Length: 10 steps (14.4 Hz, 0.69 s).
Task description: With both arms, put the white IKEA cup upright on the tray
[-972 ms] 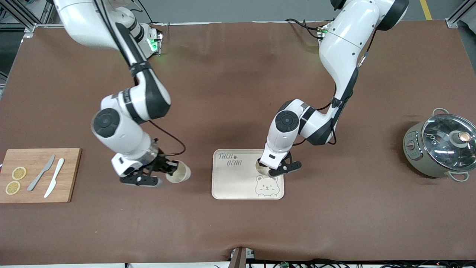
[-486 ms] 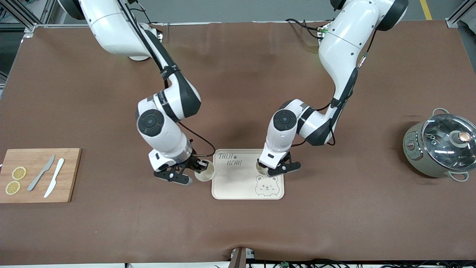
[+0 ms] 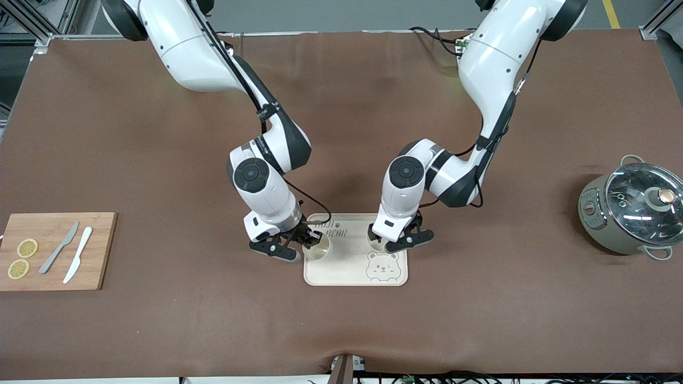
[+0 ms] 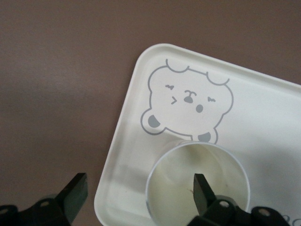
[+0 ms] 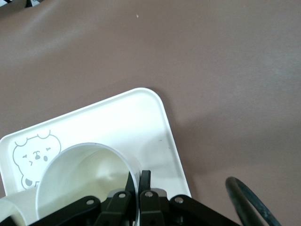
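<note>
The cream tray (image 3: 347, 266) with the grey bear drawing lies mid-table. One white cup (image 3: 377, 244) stands upright on it, beside the bear's head. My left gripper (image 3: 392, 242) is open at this cup. In the left wrist view (image 4: 138, 193) one finger is inside the cup (image 4: 188, 174) and the other is outside it, over the tray's (image 4: 263, 108) edge. My right gripper (image 3: 308, 242) is shut on the rim of a second white cup (image 3: 318, 248), mouth up, over the tray's end toward the right arm. The right wrist view shows that gripper (image 5: 139, 181) pinching the cup's (image 5: 80, 179) wall over the tray (image 5: 117, 117).
A wooden cutting board (image 3: 101, 250) with two knives (image 3: 58, 248) and lemon slices (image 3: 26, 248) lies at the right arm's end. A grey pot with a glass lid (image 3: 629, 208) stands at the left arm's end. Brown table cover lies all around.
My right arm has carried its cup from above the table beside the tray across to the tray's end. My left gripper has stayed at its cup on the tray.
</note>
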Available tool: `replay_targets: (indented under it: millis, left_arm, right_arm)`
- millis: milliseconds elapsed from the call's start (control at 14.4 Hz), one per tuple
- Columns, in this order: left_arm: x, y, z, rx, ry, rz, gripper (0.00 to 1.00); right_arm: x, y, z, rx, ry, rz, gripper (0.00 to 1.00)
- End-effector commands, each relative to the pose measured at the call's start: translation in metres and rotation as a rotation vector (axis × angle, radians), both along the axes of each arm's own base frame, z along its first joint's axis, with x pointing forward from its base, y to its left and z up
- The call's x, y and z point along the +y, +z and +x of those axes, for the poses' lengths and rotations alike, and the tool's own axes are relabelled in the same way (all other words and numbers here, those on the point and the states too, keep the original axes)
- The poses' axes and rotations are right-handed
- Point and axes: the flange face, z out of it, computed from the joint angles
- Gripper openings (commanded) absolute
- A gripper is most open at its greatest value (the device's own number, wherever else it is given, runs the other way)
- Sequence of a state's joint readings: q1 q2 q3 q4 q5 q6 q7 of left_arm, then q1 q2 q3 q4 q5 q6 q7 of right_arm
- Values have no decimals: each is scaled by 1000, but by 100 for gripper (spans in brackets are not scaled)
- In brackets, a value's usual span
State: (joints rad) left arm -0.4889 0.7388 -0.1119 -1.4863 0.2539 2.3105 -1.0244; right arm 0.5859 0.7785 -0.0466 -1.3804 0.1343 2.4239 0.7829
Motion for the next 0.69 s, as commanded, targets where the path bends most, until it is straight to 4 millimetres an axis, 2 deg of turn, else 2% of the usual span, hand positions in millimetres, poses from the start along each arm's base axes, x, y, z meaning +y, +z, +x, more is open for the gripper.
replay_targets:
  millis: [0,139,347,486,625]
  left_arm:
    - [10,36,0,12,-2,48,100]
    - [22,53,5,42,-10,72,100]
    - [61,90,20,102,-57,24,100]
    - [98,98,33,135,-91,40,100]
    - [136,94,47,150,-115,48,100]
  right_arm:
    - [13,-6,1,-13,-25,5,0]
    - [19,-15,-3,-23,-24,6,0]
    - [23,-23,-5,-28,-31,8,0]
    - [25,-30,-6,-26,-29,5,0]
    - [31,-37,-10,-33,-25,9,0]
